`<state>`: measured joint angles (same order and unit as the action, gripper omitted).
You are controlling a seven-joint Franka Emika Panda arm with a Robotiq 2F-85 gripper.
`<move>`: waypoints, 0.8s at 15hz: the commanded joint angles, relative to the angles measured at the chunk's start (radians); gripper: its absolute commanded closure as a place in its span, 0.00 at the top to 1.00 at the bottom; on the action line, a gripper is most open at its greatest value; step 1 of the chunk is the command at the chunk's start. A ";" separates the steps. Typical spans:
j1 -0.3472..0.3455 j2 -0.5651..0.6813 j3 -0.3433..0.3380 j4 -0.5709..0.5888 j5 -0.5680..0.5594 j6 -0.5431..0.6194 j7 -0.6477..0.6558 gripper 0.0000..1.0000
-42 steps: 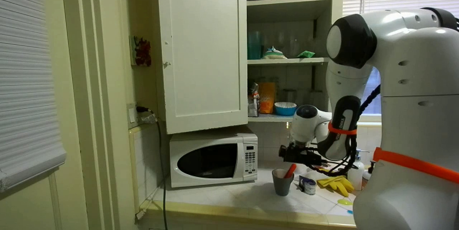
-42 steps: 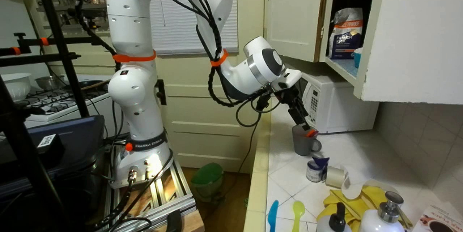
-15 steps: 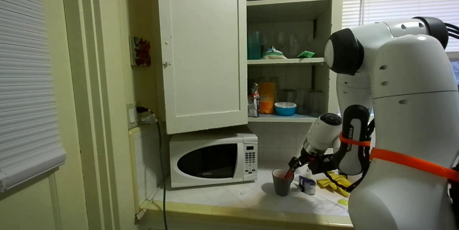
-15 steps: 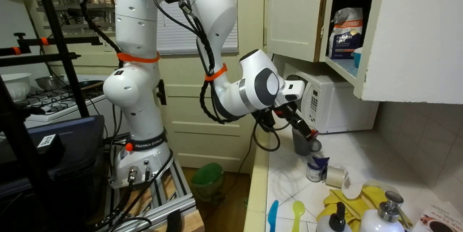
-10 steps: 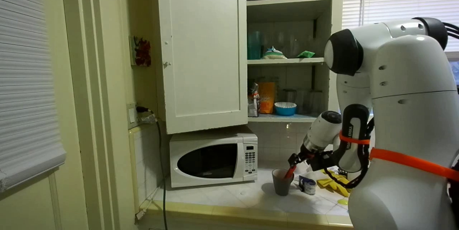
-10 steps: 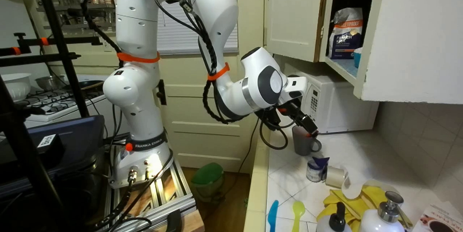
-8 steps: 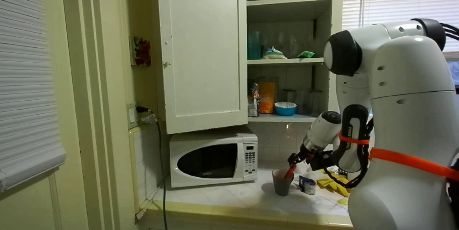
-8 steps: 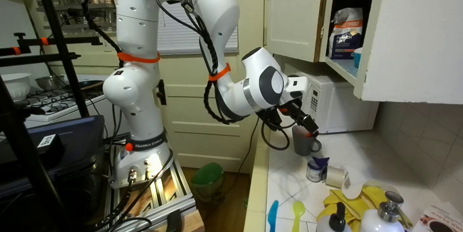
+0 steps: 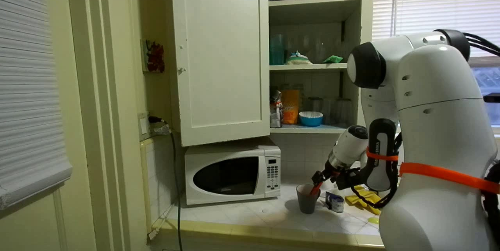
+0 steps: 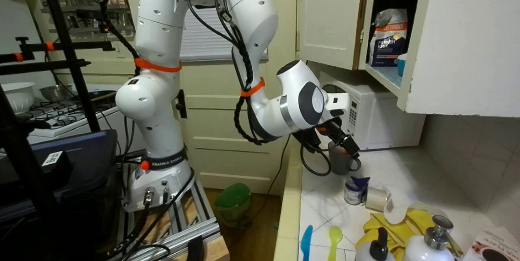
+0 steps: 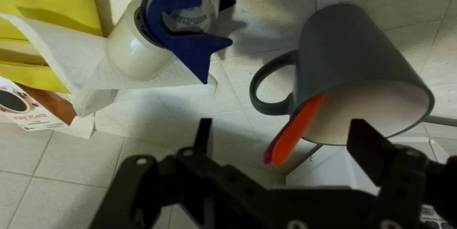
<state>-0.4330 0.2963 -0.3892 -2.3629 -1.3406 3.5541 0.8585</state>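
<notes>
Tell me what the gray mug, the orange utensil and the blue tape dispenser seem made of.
Gray mug: probably ceramic, matte outside, judging by its dull gray wall and pale, smooth inside; coated metal is possible.
Orange utensil: likely smooth plastic, given its even, saturated color and rounded end.
Blue tape dispenser: seemingly molded plastic, fairly matte, from its uniform color and curved, pointed outline.

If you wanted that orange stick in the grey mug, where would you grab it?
Probably the exposed upper end of the orange stick, coming from above at a slant and closing the open claw across its narrow width: it leans out past the rim of the grey mug. A purple stick lies close alongside, so both might get pinched.
</notes>
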 commanded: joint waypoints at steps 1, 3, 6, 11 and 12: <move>-0.018 0.045 0.015 0.042 -0.025 0.042 0.021 0.70; -0.013 0.049 0.016 0.055 -0.003 0.040 0.002 0.53; -0.013 0.059 0.024 0.075 -0.004 0.047 0.001 0.84; -0.016 0.075 0.039 0.092 -0.016 0.047 0.019 0.49; -0.014 0.075 0.040 0.092 -0.017 0.040 0.017 0.39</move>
<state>-0.4343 0.3430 -0.3580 -2.2924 -1.3397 3.5674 0.8590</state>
